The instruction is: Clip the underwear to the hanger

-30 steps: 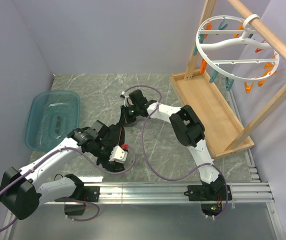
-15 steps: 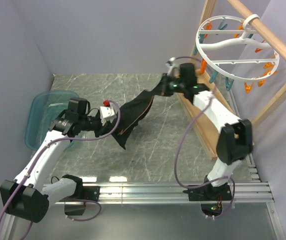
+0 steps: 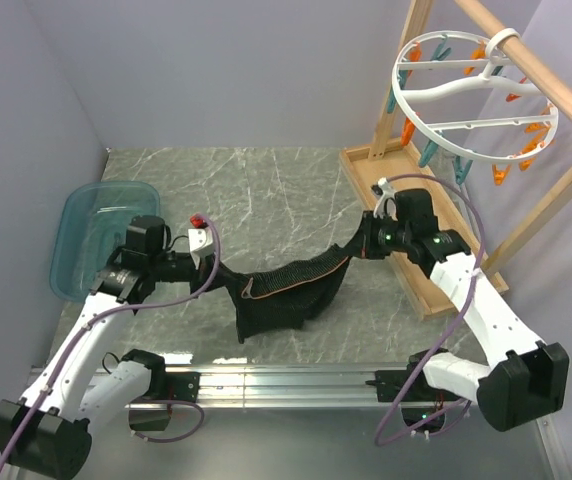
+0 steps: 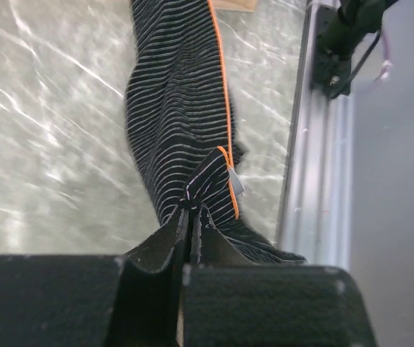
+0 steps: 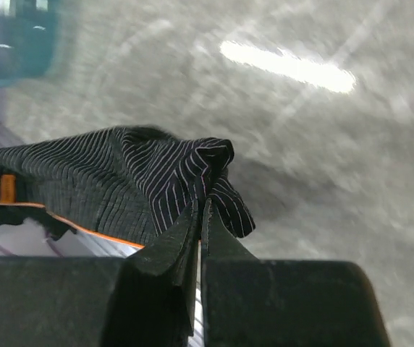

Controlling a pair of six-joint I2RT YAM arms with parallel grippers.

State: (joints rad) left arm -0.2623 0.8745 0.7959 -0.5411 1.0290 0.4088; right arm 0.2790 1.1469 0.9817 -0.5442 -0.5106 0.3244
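Note:
The black pinstriped underwear [image 3: 286,290] with orange trim hangs stretched between my two grippers above the table, sagging in the middle. My left gripper [image 3: 218,270] is shut on its left end; the left wrist view shows the fabric [image 4: 185,123] pinched at the fingertips [image 4: 191,211]. My right gripper [image 3: 359,245] is shut on its right end; the right wrist view shows the bunched cloth [image 5: 156,188] at the fingertips [image 5: 203,202]. The white round hanger [image 3: 471,100] with orange and teal clothespins hangs from the wooden rack at the upper right, well above and to the right of the right gripper.
The wooden frame rack [image 3: 416,215] with its flat base stands along the right side, close behind the right wrist. A clear teal bin [image 3: 101,235] sits at the left. The aluminium rail [image 3: 296,380] runs along the near edge.
Both grippers have moved higher with the underwear. The right gripper moved right, toward the rack; the garment now hangs stretched wider and sags.

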